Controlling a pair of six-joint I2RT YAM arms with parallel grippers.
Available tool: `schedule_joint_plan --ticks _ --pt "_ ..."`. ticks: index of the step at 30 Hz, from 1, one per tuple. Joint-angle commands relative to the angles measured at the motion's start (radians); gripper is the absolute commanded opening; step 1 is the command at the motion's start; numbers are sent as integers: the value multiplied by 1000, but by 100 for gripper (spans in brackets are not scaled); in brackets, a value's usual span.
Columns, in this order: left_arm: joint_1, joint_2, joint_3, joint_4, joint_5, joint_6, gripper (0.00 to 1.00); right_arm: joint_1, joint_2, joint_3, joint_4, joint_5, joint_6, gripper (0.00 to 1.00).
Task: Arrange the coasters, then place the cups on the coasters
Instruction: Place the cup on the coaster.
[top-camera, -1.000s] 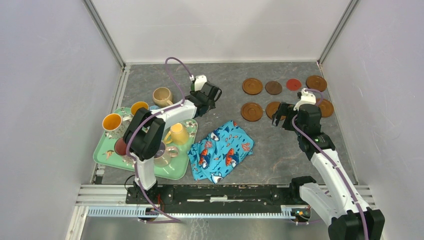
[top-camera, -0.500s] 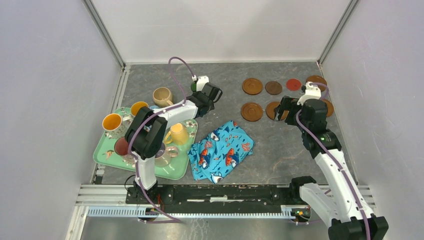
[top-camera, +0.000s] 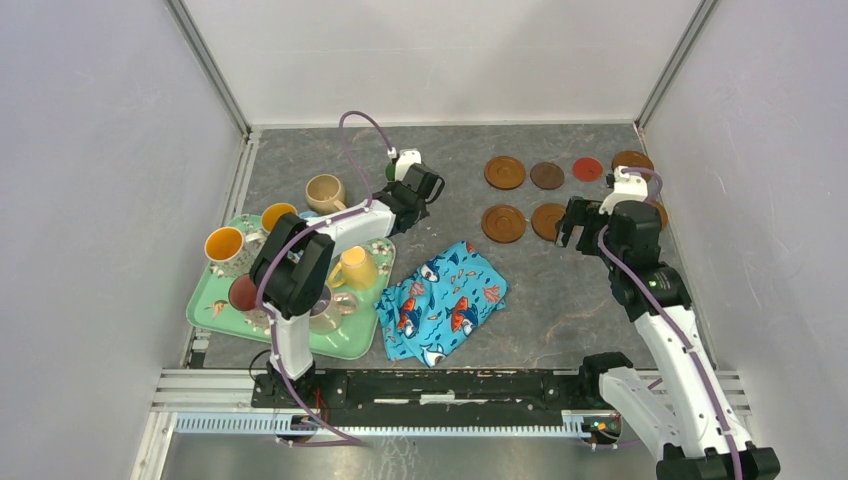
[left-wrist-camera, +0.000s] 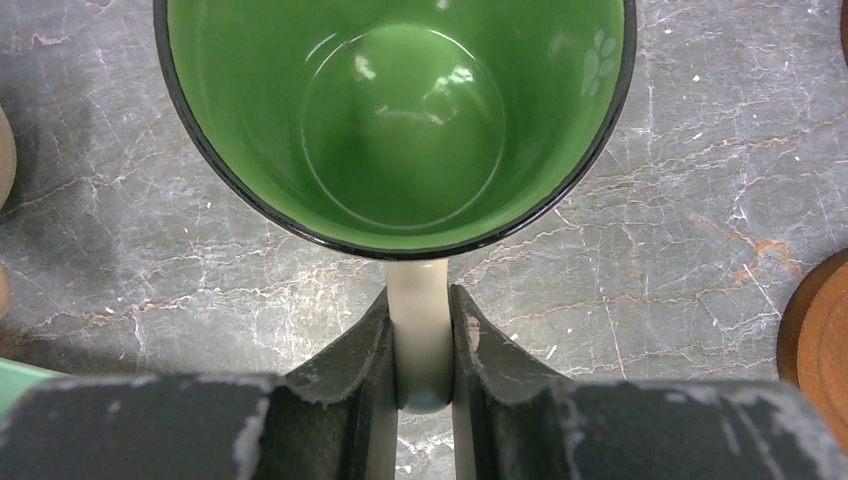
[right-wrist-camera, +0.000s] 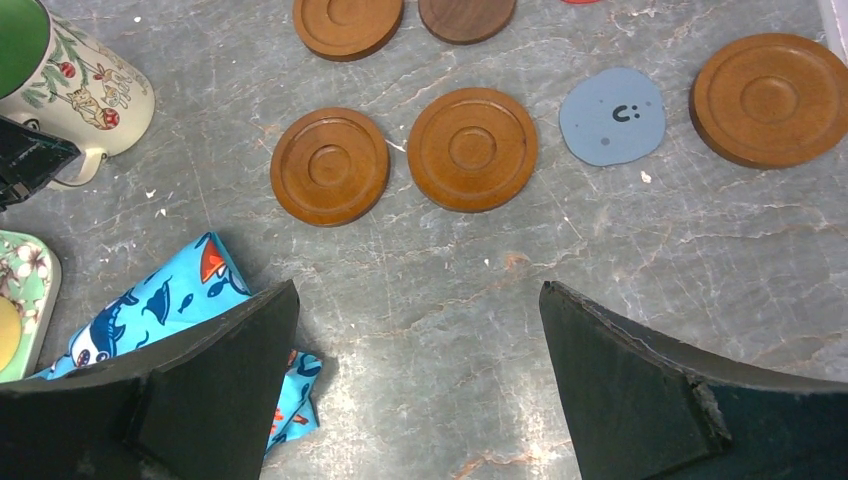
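Left gripper (left-wrist-camera: 423, 345) pinching mug (left-wrist-camera: 400, 150) handle, fish cloth (top-camera: 445, 300) nearby, coasters (right-wrist-camera: 472, 148) beyond

Upright ceramic mug (left-wrist-camera: 400, 120), glossy green inside, black rim, stands on grey marbled tabletop (left-wrist-camera: 650, 250), cream handle (left-wrist-camera: 420, 350) pinched between dark jaws of left gripper (left-wrist-camera: 421, 300), brown ringed wooden coaster (left-wrist-camera: 820, 340) at right edge, clear of mug.

From above you get only a dark green sliver of the cream ceramic mug with green inside (top-camera: 388, 172); the left gripper (top-camera: 398, 180) covers the rest. Your left wrist view cuts off its far rim. The flat blue-grey round coaster (right-wrist-camera: 612, 116) is hidden overhead behind the right gripper (top-camera: 578, 222). The red round coaster (top-camera: 587, 169) is a bare sliver at the right wrist view's top edge. The left arm (top-camera: 300, 265) covers parts of the mugs on the green floral tray (top-camera: 205, 305).
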Motion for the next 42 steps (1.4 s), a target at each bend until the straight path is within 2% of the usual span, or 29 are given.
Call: schedule_joint_plan --ticks 1,7,16,25,33,42 --pt "-4 -64 -3 111 44 106 2 2 -19 54 -20 47 -34 98" --pt "-4 -68 33 84 97 142 2 2 -12 70 -28 38 -39 98" --pt "-4 -114 12 187 208 231 2 3 -20 69 -30 33 -39 98" --pt "-11 -88 100 261 313 308 2 2 -11 91 -28 9 -40 98" --pt "-37 -4 237 324 376 353 2 2 -9 117 -24 -52 -36 98" --pt "-74 157 457 376 421 410 2 3 -16 149 -48 -74 -33 98"
